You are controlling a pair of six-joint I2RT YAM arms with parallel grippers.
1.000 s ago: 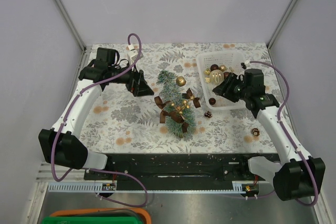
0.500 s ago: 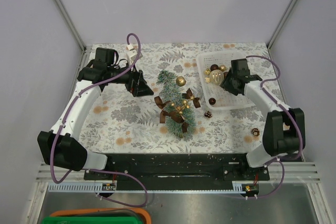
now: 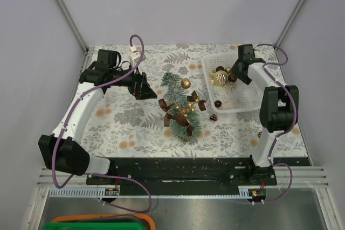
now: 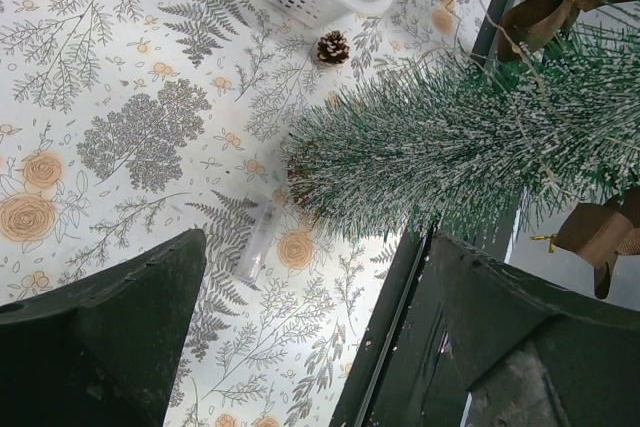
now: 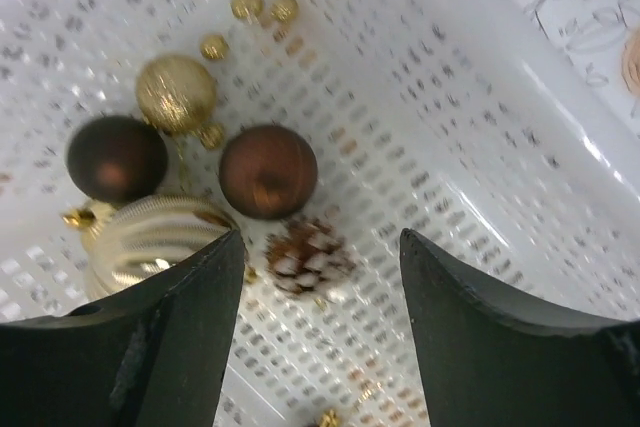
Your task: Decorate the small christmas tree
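Note:
The small christmas tree (image 3: 180, 106) is at the table's middle, frosted green, with a gold bauble (image 3: 185, 83) and brown bows (image 3: 171, 117) on it. In the left wrist view its bristles (image 4: 450, 147) fill the right side. My left gripper (image 3: 144, 86) stands open just left of the tree top, empty (image 4: 310, 332). My right gripper (image 3: 236, 74) hangs open inside the white basket (image 3: 241, 106). Right under its jaws (image 5: 320, 252) lies a frosted pine cone (image 5: 308, 257), untouched, beside a brown bauble (image 5: 268, 171).
The basket also holds a dark brown bauble (image 5: 116, 157), a gold glitter bauble (image 5: 176, 93) and a striped gold bauble (image 5: 150, 237). A loose pine cone (image 3: 213, 117) lies between tree and basket. A small clear tube (image 4: 255, 242) lies by the tree base.
The right arm has swung from the basket's near side to its far end and now reaches in over the ornaments; its jaws have opened wider. The left arm has not moved.

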